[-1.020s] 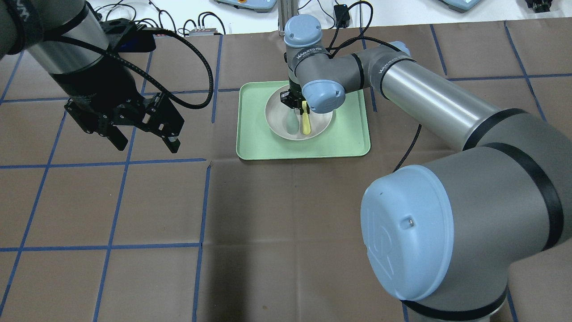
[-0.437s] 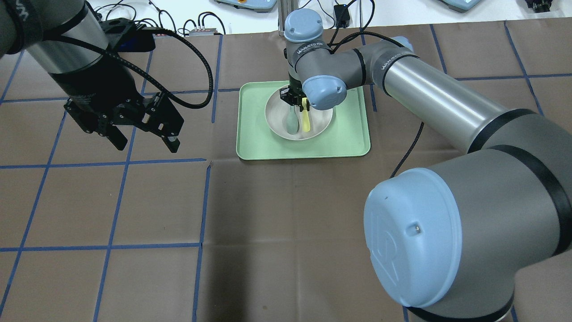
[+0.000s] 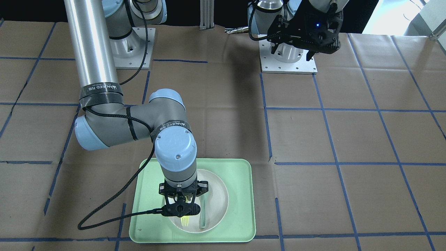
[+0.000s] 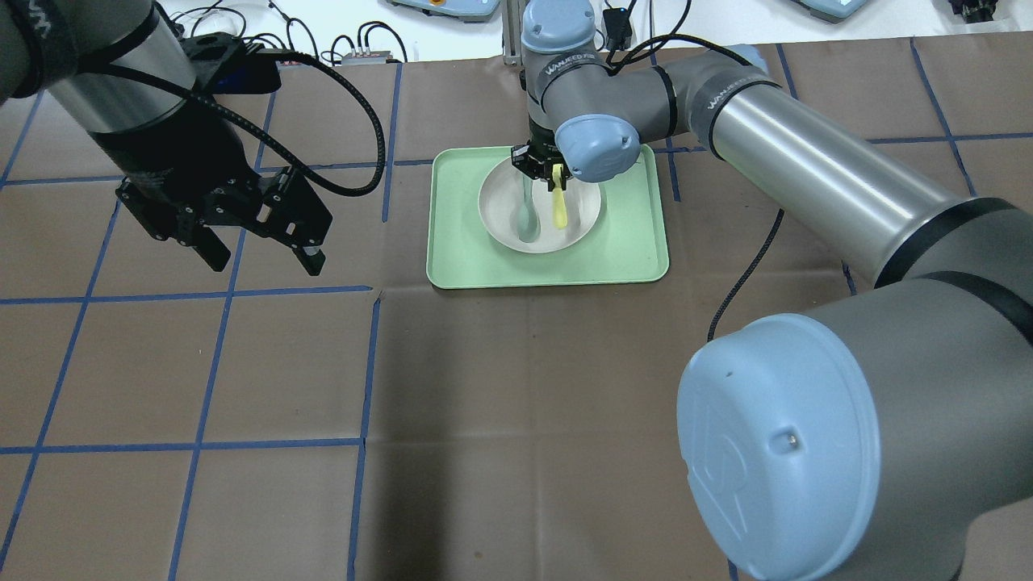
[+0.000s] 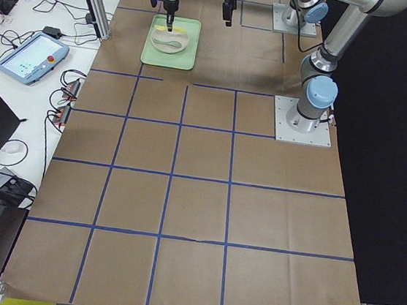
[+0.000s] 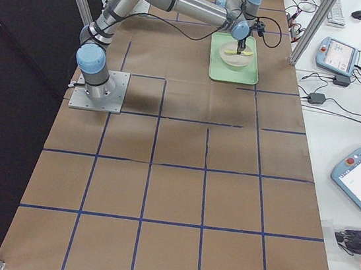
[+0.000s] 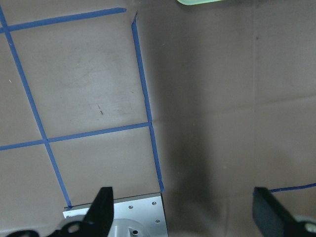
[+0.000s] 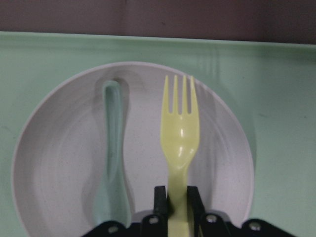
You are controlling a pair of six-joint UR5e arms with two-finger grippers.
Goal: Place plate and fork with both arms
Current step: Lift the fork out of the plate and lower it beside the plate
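We find the right gripper (image 8: pixel 177 200) over the plate (image 8: pixel 64 163), its fingers (image 8: pixel 159 197) pinching the handle of the fork (image 8: pixel 180 128) just behind its neck. In the right wrist view the fork runs from the bottom centre of the frame upward, tines toward the top, over the right half of the plate. A faint shadow lies just right of the tines; we cannot tell whether the tines touch the plate. A grey-green spoon (image 8: pixel 112 148) lies in the left half of the plate, roughly parallel to the fork and apart from it.

The plate sits on a pale-green tray (image 4: pixel 460 258) in the upper centre of the overhead view, nearer the tray's upper edge than its lower one. The tray rests flat on the brown-papered bench (image 4: pixel 282 363), which is marked with blue tape lines.

The left gripper (image 4: pixel 265 262) hangs above the bench at the left of the overhead view, well apart from the tray. Its fingers (image 7: pixel 101 212) are spread wide, one at the lower left and one at the lower right of the left wrist view; bench paper and a metal base plate (image 7: pixel 136 217) show between them. A corner of the tray shows at the top edge of that view.
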